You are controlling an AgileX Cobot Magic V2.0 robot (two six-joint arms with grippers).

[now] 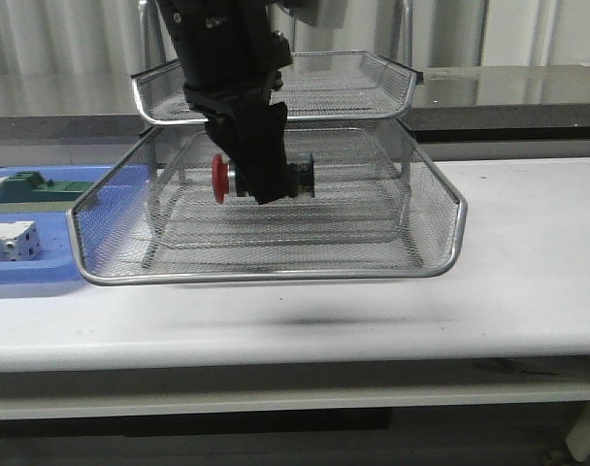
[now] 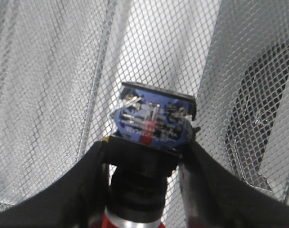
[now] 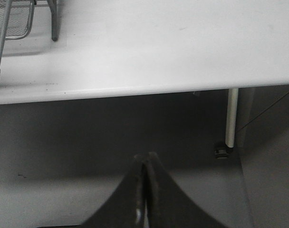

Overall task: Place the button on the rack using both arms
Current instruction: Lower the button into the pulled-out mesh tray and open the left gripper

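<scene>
White tabletop (image 1: 528, 291) under corrugated pale wall panels; the rack (image 1: 276, 267) is the landmark, sitting mid-table with a blue tray (image 1: 23, 277) just to its left holding a green-and-beige block (image 1: 38, 186) and a white switch block (image 1: 9, 240)

Left gripper (image 1: 266, 184) is clamped on the button (image 1: 239, 179), hanging inside the rack above the lower front tier's mesh, below the upper tier. Red cap points toward the blue-tray side, black body toward the other side. Can't tell if it's touching the mesh yet; looks just clear of it

Handling, my read: small, rigid, light plastic and metal, not fragile. Fingers (image 2: 87, 190) pinch the body just behind the collar, flat faces, good purchase. Round cap would be a poor grip, likely slippery. Lying on its side on mesh it could roll on the cap, so set it down low

Right gripper (image 3: 143, 190) is off beyond the rack past the table edge, fingers together, holding nothing

Hard to see:
- cap is cut off in the left wrist view
- left wrist view shows mostly the blue terminal end (image 2: 154, 118) and black body
- yellow detail barely a sliver at the finger edge
- rack's top and legs cropped or hidden by the arm
</scene>
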